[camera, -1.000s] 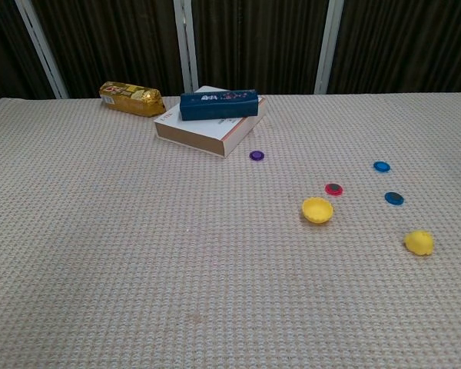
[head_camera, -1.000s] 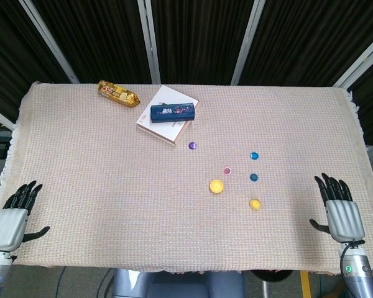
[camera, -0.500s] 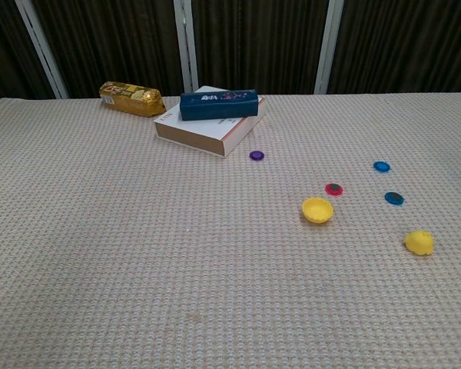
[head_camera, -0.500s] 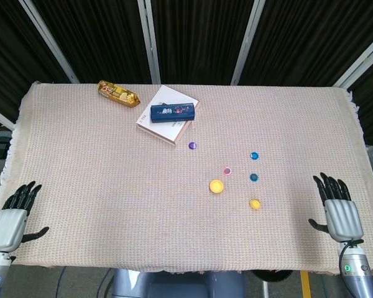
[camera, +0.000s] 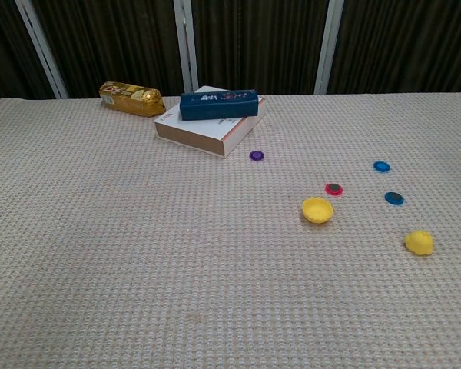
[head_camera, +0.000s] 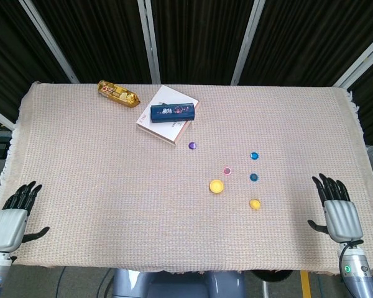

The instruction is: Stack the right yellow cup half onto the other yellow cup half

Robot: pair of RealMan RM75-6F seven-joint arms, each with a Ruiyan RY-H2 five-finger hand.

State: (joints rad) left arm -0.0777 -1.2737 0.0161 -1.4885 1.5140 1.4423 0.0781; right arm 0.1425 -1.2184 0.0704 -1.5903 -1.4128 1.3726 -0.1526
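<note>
The right yellow cup half (head_camera: 255, 203) (camera: 419, 242) lies dome-up on the cloth, right of centre. The other yellow cup half (head_camera: 216, 185) (camera: 317, 209) sits open side up, a short way to its upper left. My right hand (head_camera: 337, 208) hovers open at the table's near right edge, well to the right of both halves, holding nothing. My left hand (head_camera: 13, 216) is open at the near left corner, far from them. Neither hand shows in the chest view.
A white book (head_camera: 167, 115) (camera: 209, 127) with a dark blue case (head_camera: 172, 112) (camera: 219, 104) on it lies at the back, a gold packet (head_camera: 118, 93) (camera: 131, 97) to its left. Small caps dot the cloth near the halves: purple (head_camera: 192, 146), red (head_camera: 227, 171), two blue (head_camera: 254, 156) (head_camera: 253, 177).
My right hand has drifted slightly left along the near edge. The cup halves and left hand have not moved.
</note>
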